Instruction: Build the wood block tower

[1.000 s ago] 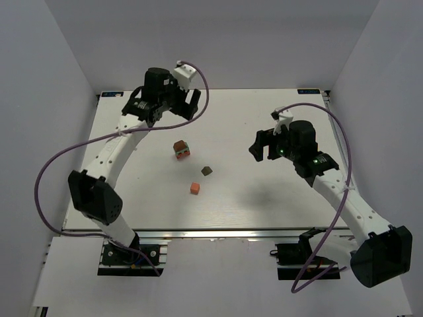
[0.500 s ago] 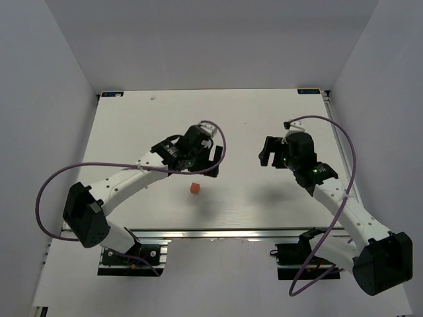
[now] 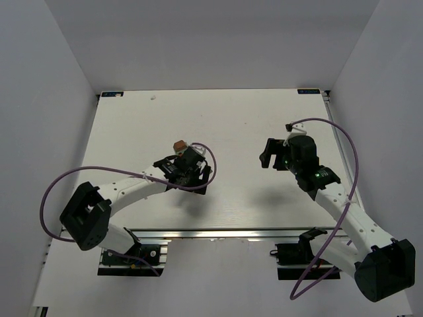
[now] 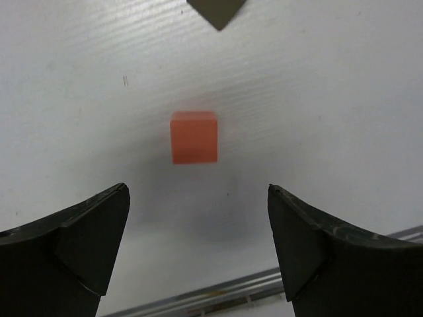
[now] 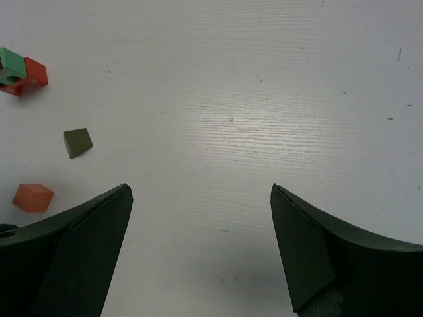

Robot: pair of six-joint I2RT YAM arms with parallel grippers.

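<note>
Left claw (image 4: pixel 197 198), spread wide, has swung in from the desk's (image 4: pixel 344 99) far edge to hover over the orange cube (image 4: pixel 193 137) toward the near edge, so I reckon grasping it comes next.

We log a plain orange wooden cube (image 4: pixel 193 137), a dark olive-brown wooden wedge (image 5: pixel 77 142), a red notched wooden piece (image 5: pixel 36 71), a mint-green wooden slab (image 5: pixel 11 58); the flat white table (image 5: pixel 264 99) shows faint streaks.
</note>
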